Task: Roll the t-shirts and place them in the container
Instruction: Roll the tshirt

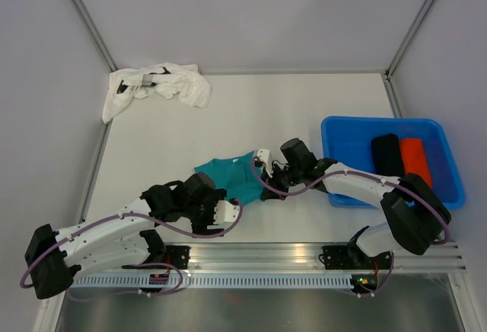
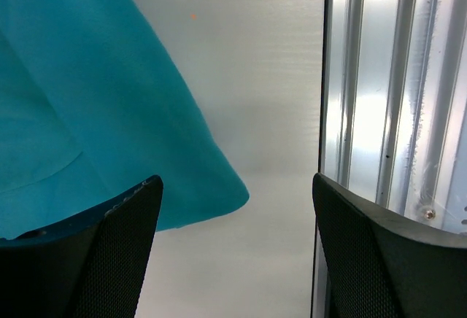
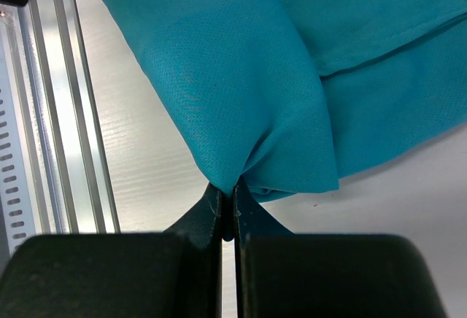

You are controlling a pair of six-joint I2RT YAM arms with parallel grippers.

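We look down on a white table (image 1: 289, 103) walled by grey panels. Just toward 6 o'clock from its centre lies the teal t-shirt (image 1: 232, 176). Our right gripper (image 3: 228, 203) pinches its hem, jaws closed on the cloth. Our left gripper (image 2: 233, 183) stands wide and holds nothing, the shirt's edge beside one finger. The white t-shirt (image 1: 160, 84) lies crumpled at 11 o'clock. At 3 o'clock, the blue tub (image 1: 342, 130) holds the rolled black t-shirt (image 1: 386, 153) and orange-red t-shirt (image 1: 416, 161).
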